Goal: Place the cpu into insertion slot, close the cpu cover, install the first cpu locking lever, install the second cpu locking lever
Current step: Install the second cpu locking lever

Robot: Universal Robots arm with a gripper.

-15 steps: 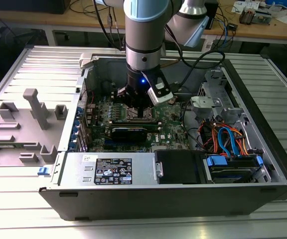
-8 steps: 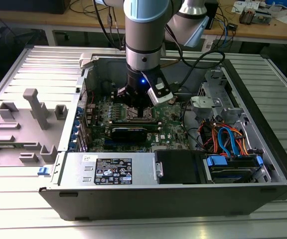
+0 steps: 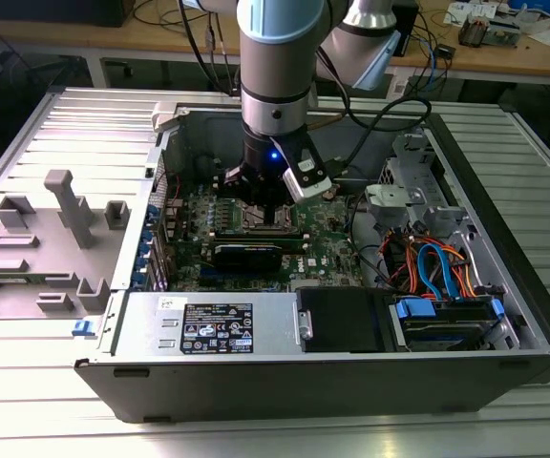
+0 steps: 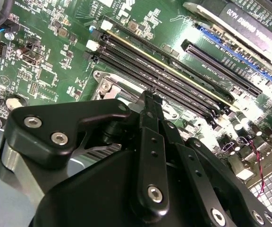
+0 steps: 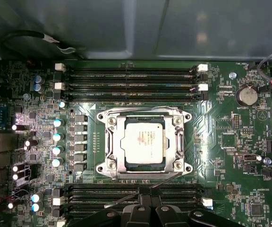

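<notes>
First wrist view looking down on the cpu (image 5: pixel 144 144) seated in the insertion slot (image 5: pixel 108 144), cpu cover (image 5: pixel 145 114) shut over it as a silver frame, fingers (image 5: pixel 143 197) narrow and pinched together just beside the slot's edge, touching a thin locking lever (image 5: pixel 145 187), green motherboard (image 5: pixel 221 142) around.

Dim case interior, glare on cpu (image 5: pixel 144 143), blurry foreground gripper (image 4: pixel 148 101)
</notes>
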